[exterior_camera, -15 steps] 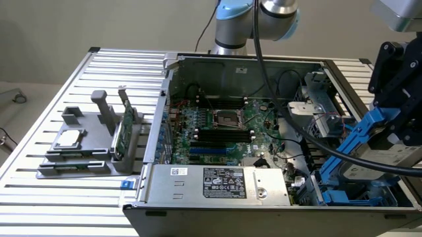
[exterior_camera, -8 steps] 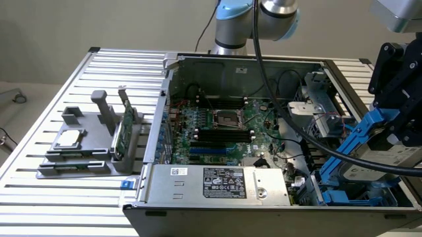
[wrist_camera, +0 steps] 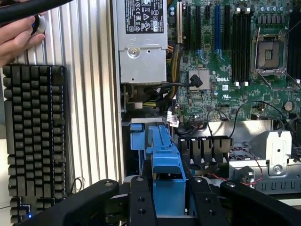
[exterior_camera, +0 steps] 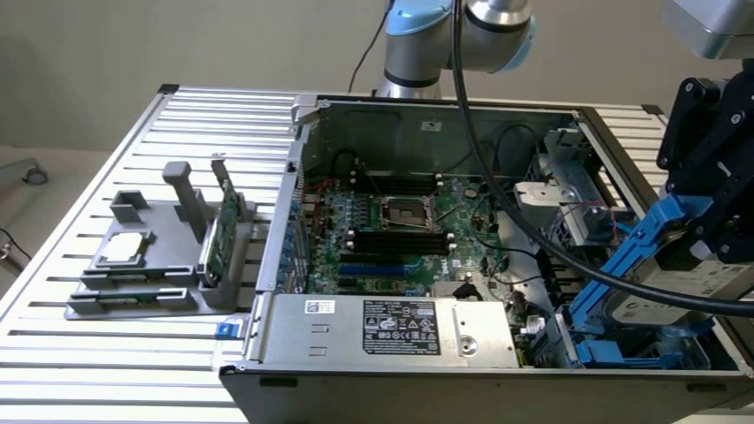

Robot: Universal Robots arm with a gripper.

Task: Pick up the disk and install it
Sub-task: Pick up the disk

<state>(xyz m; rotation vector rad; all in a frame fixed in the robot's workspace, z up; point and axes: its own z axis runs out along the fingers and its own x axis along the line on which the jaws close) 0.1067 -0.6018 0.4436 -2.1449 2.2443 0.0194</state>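
The disk [exterior_camera: 674, 287], a silver-grey drive with a white label in a bright blue carrier, hangs tilted over the drive bay [exterior_camera: 613, 352] at the front corner of the open computer case [exterior_camera: 295, 168], on the exterior view's right. My gripper [exterior_camera: 707, 243] is shut on it from above. In the wrist view the blue carrier [wrist_camera: 168, 162] sits between my two black fingers [wrist_camera: 141, 200], and my gripper [wrist_camera: 170, 190] is above blue bay parts [wrist_camera: 136, 136].
Inside the case are the motherboard [exterior_camera: 401, 225] and a power supply [exterior_camera: 389, 327]. A grey fixture [exterior_camera: 141, 274] on the exterior view's left holds a small silver chip [exterior_camera: 124, 249] and an upright green card [exterior_camera: 219, 225]. A keyboard [wrist_camera: 35, 141] and a person's hand [wrist_camera: 16, 35] are beside the case.
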